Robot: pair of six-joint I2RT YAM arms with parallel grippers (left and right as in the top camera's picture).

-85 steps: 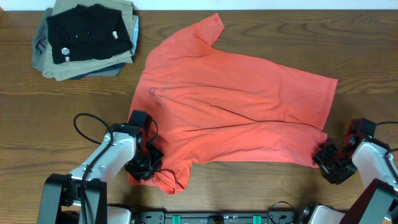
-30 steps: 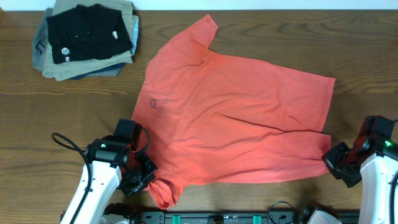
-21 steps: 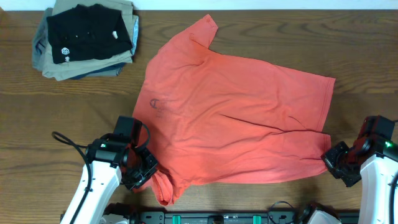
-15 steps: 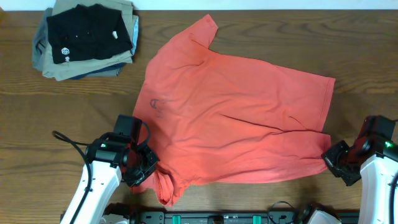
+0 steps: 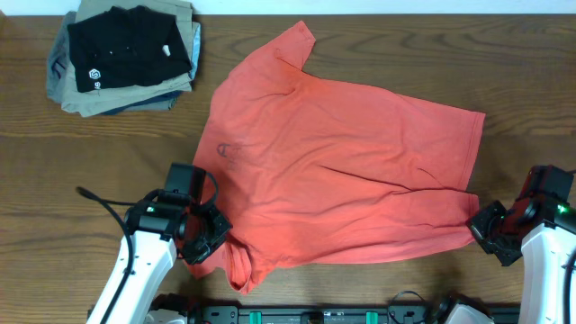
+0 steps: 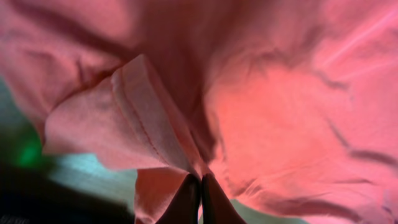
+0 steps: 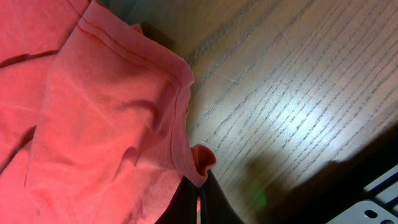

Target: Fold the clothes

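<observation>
Seen from above, the coral-red short-sleeved cotton T-shirt [image 5: 342,171] lies spread on the brown wooden table [image 5: 90,171], the left gripper [image 5: 214,241] at its near sleeve and the right gripper [image 5: 477,229] at its hem corner; the left wrist view shows the left fingers [image 6: 183,202] pinching a cloth fold, and the right wrist view shows the right fingers [image 7: 217,205] pinching the hem.

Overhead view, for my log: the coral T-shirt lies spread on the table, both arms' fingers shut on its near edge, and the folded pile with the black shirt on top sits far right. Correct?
Only the side is wrong: the overhead view shows the folded pile far left. The T-shirt is spread, left fingers and right fingers shut on its near edge.
</observation>
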